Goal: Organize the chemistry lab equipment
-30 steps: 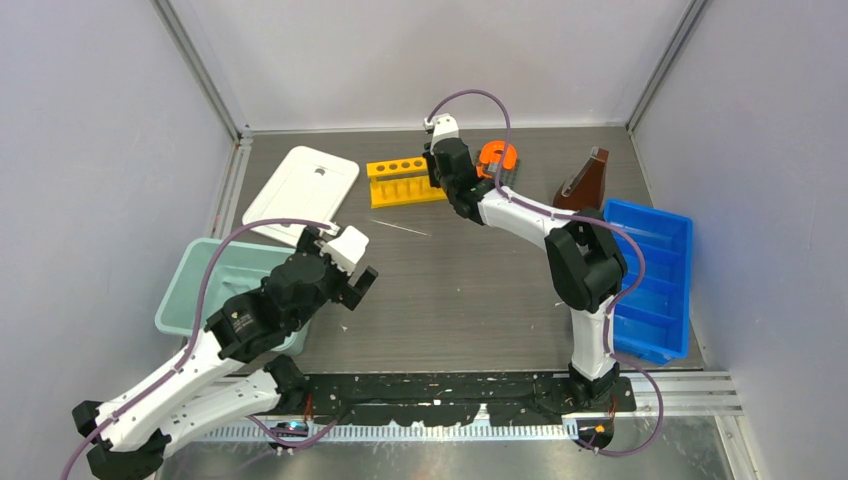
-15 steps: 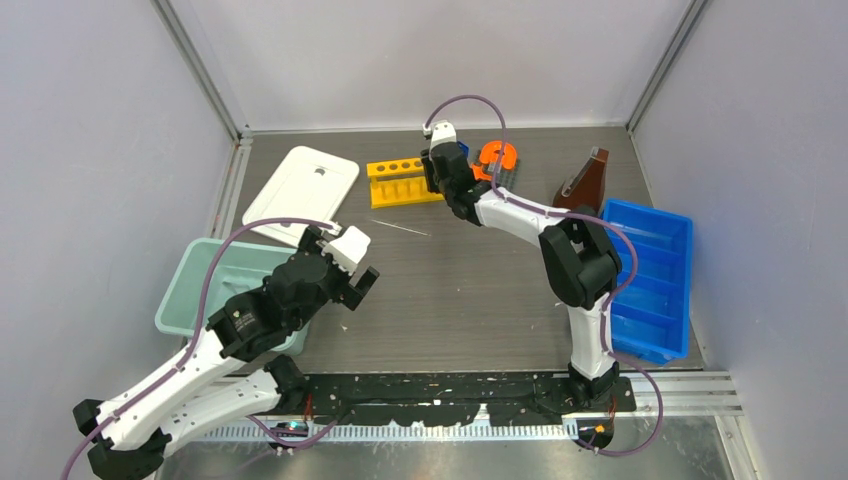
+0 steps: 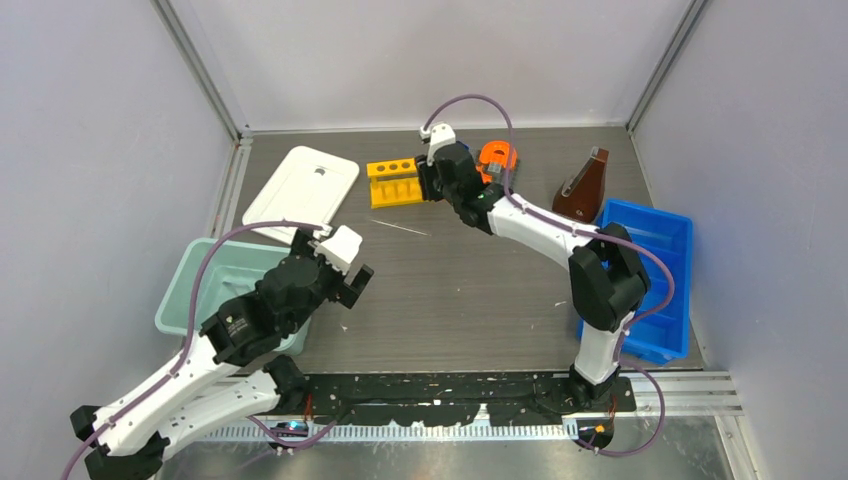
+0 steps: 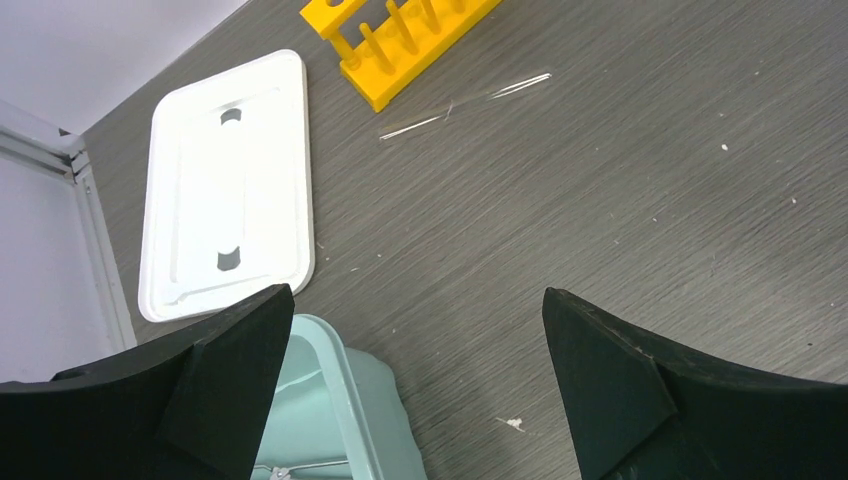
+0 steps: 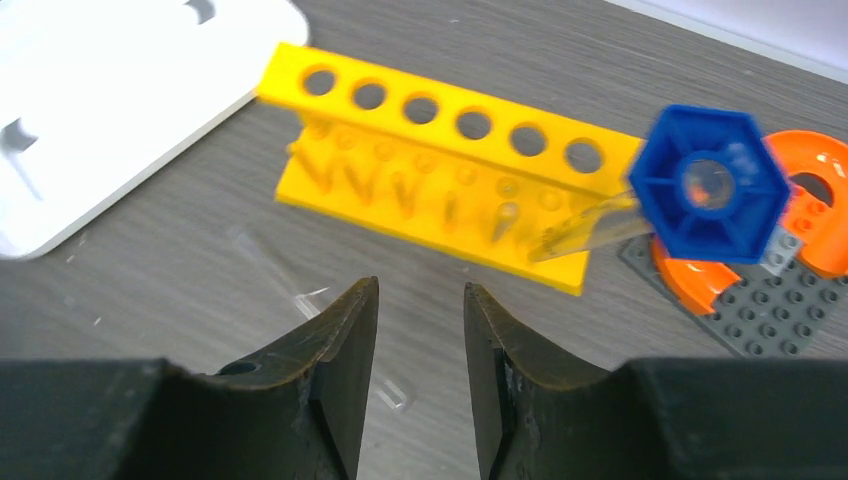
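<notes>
"Dark wood-grain table (image 3: pixel 470 300), pale walls on three sides. What's on it for you?"

"I have the yellow six-hole rack (image 3: pixel 395 182) at the far middle, with my right arm reached out over its end nearest the orange horseshoe piece (image 5: pixel 815 215). The right gripper (image 5: pixel 420 288) points at the table just this side of the rack. Its fingers (image 5: pixel 335 380) are close together, with a slim gap and nothing in it. The small blue hexagonal piece (image 5: pixel 708 185) shows at that same end of the rack (a clear tube seems to run from it along the rack's foot, but it's blurred)."

"And the left?"

"My left gripper (image 4: pixel 416 293) hangs spread wide and empty over bare table beside the teal bin (image 4: pixel 345 410). The thin clear rod (image 4: pixel 465 100) lies loose on the table near the rack's front. The brown cone-shaped flask (image 3: pixel 584 188) stands upright by the far corner of the blue tray (image 3: pixel 655 300). The white lid (image 3: pixel 302 187) lies flat to the left of the rack."

"Which step, then?"

"I'd call it an approach by the right arm, with nothing picked up yet. I can't tell whether the target is the rack, the hexagonal piece or the rod. For the next move I'd spread those fingers first, since the gap looks too slim for the hexagonal piece or the rack's bar. If it's the rod, I'd go low and pinch flat against the table, because something that thin could roll away."
</notes>
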{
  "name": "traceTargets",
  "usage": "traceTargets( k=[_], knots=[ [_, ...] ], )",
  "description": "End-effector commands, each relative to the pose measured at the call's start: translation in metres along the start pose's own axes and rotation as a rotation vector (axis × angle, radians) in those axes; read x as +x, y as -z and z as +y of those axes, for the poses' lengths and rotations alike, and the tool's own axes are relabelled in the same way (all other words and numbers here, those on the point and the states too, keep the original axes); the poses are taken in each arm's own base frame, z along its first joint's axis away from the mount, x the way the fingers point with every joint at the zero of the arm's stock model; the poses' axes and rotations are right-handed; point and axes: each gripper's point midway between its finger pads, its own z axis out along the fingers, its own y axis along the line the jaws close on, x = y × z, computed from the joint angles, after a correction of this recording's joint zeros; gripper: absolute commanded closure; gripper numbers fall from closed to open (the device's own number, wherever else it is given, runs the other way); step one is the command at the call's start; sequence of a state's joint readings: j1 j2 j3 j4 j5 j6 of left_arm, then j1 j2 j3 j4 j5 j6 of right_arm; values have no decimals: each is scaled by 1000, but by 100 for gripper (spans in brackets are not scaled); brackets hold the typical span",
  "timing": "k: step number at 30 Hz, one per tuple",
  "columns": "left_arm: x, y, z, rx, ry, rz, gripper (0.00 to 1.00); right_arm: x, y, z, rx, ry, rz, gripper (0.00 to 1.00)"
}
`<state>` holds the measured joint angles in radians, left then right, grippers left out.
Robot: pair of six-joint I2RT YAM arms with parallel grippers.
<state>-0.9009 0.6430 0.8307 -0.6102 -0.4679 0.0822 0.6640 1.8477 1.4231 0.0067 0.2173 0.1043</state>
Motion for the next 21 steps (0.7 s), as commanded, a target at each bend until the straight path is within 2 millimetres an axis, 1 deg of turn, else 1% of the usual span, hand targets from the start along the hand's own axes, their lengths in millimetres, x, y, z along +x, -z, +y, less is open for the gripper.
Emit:
traceTargets(
  k=[1,5,9,13,15,20,21],
  knots=[
    [-16,3,5,-16,52,-92,1,15,15,42,-107,97,17,56],
    [-17,7,12,-47,61,-102,2,39,7,61,-170,154,81,52],
    [-18,10,19,-82,69,-112,3,61,-4,71,-231,203,156,46],
    [-19,14,25,-103,80,-136,4,84,-16,74,-251,250,234,43],
    [-20,16,27,-111,84,-147,4,94,-22,71,-239,277,259,42],
    [-21,18,29,-121,89,-161,5,110,-35,66,-221,322,300,40],
    [-20,17,29,-122,87,-160,5,108,-36,66,-221,324,299,40]
  ],
)
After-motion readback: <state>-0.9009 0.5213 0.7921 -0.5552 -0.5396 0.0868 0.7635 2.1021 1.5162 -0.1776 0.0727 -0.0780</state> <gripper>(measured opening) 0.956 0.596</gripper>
